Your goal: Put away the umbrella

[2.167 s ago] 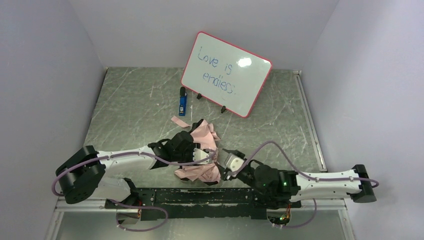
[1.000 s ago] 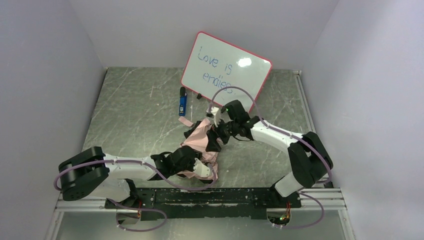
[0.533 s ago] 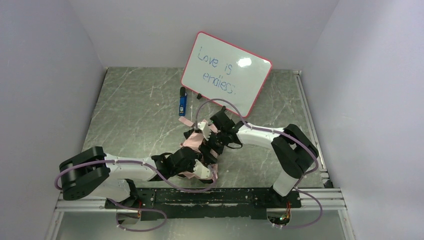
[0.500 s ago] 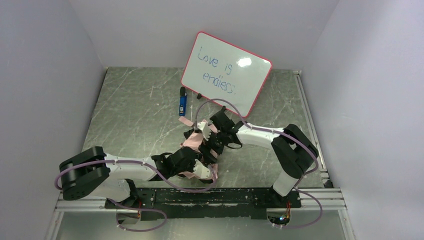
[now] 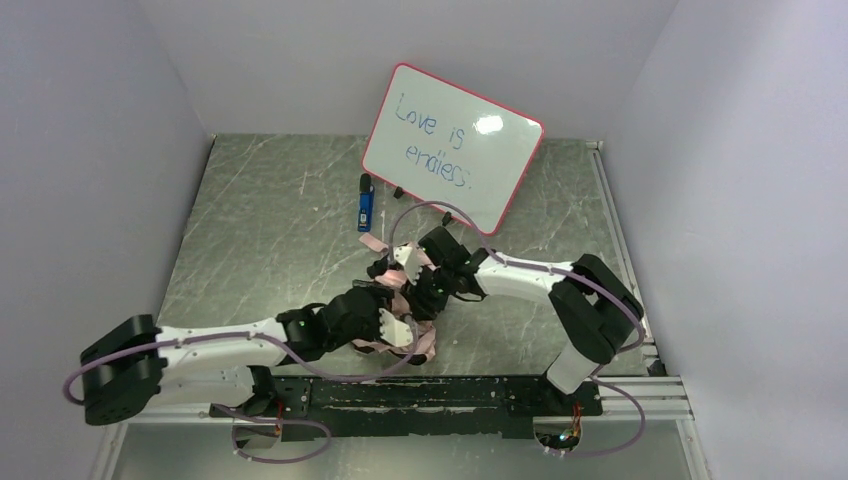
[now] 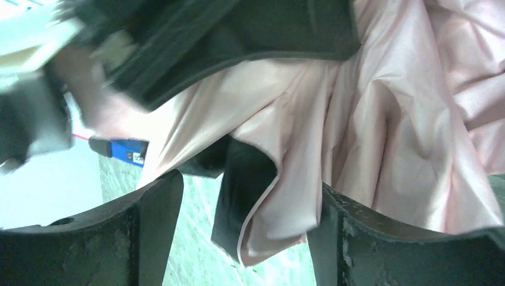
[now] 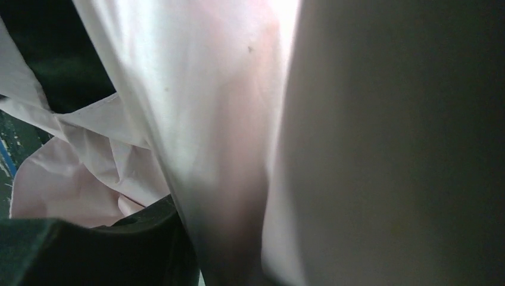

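1. The umbrella (image 6: 393,119) is lying crumpled on the bench (image 5: 260,220), bunched between both pincers.
2. The left pincer (image 6: 244,196) is standing spread, with loose fabric hanging between its fingers and nothing pinched.
3. The right pincer (image 5: 412,268) is sitting deep in cloth; whether it is gripping cannot be told.
4. Any pull from here is probably risking torn fabric or bent ribs.

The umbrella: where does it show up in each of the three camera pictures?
Top external: the umbrella lies crumpled just below the picture's centre.
Left wrist: the umbrella fills the upper right and hangs down through the middle.
Right wrist: the umbrella fills nearly the whole picture, very close to the lens.
Shared landmark: the blue marker, also at mid-left in the left wrist view; not clearly visible in the right wrist view.
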You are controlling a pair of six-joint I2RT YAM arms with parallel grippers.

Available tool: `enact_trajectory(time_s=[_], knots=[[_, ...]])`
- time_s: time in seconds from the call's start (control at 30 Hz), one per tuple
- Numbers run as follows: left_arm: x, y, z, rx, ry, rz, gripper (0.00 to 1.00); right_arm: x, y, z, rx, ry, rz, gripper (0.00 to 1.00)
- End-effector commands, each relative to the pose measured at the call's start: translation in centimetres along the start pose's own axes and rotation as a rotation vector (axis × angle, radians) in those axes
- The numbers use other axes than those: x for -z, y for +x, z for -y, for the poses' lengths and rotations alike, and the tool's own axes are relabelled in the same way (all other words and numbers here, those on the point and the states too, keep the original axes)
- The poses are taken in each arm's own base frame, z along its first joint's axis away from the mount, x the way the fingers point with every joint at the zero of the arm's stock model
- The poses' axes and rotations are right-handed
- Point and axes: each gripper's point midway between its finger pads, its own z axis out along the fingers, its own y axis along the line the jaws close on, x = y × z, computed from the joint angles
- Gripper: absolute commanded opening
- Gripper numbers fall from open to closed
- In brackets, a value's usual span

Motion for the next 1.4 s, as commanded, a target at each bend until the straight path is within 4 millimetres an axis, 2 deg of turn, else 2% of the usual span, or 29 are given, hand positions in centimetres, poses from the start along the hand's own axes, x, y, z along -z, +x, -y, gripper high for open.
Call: enact_trajectory(time_s=[0.0,0.27,0.4,0.5,0.57,0.67,0.8,0.93,1.27,1.37], knots=[[2.6,-2.1,-2.3,0.149,-0.057,0.094,0.77,0.9,-0.2,1.3,0.059,0.112,0.05,0.26],[9.6,-5.0,-6.6,0.451,-0.174,0.316,0.77,1.5,-1.2,1.2,0.3,0.218,0.095,0.24],[12.6,-4.8,-8.8,0.549,-0.265,0.363,0.76,1.1,-0.8,0.9,0.432,0.278,0.08,0.23],[13.9,-3.8,-10.1,0.622,-0.341,0.337,0.75,0.8,-0.5,0.9,0.56,0.356,0.073,0.24],[14.0,-3.3,-10.4,0.646,-0.355,0.311,0.75,0.6,-0.5,0.4,0.656,0.397,0.087,0.25],[13.3,-4.0,-9.6,0.664,-0.292,0.295,0.77,0.6,-0.3,0.1,0.787,0.468,0.095,0.26],[11.7,-5.2,-7.7,0.655,-0.161,0.273,0.78,0.6,0.8,0.3,0.914,0.562,0.066,0.27],[10.7,-6.6,-5.5,0.589,-0.013,0.279,0.8,0.8,0.7,0.0,0.989,0.636,0.075,0.28],[11.5,-7.3,-3.3,0.475,0.128,0.308,0.85,0.9,0.5,-0.7,1.12,0.728,0.107,0.27],[11.9,-7.7,-3.2,0.441,0.153,0.326,0.86,1.1,0.3,-0.8,1.146,0.75,0.113,0.28]])
